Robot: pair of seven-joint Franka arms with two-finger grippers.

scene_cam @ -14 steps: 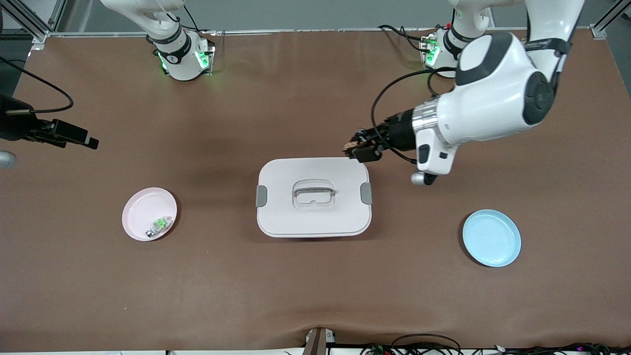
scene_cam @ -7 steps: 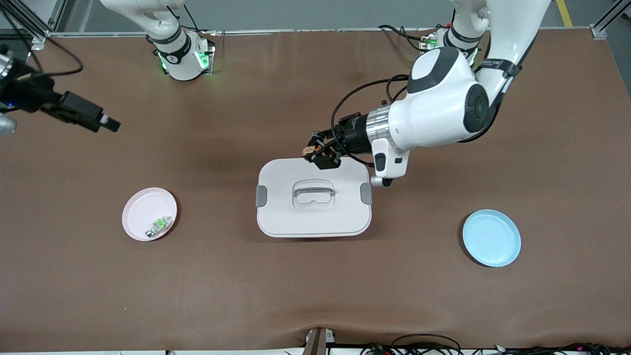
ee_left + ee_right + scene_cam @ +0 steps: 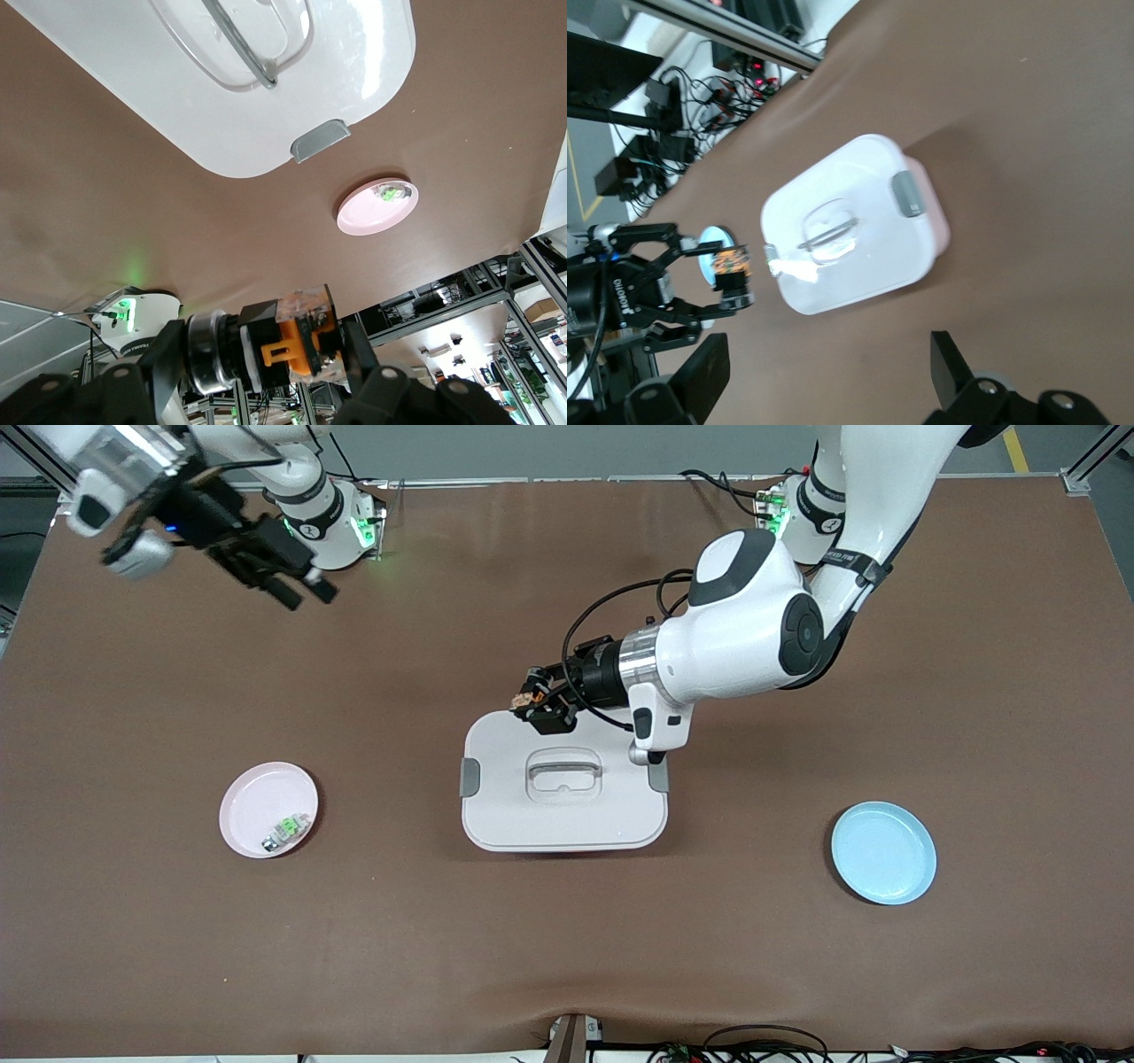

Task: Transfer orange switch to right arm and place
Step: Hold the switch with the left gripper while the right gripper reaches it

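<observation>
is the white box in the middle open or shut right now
Shut. The white box has its lid seated flat, handle up, with a grey latch at each end.

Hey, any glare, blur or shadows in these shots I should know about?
Front view: even light, soft shadow beside the white container. Left wrist view: glare on its lid; the orange switch looks soft in the left gripper. Right wrist view: bright reflection near the lid handle.
</observation>
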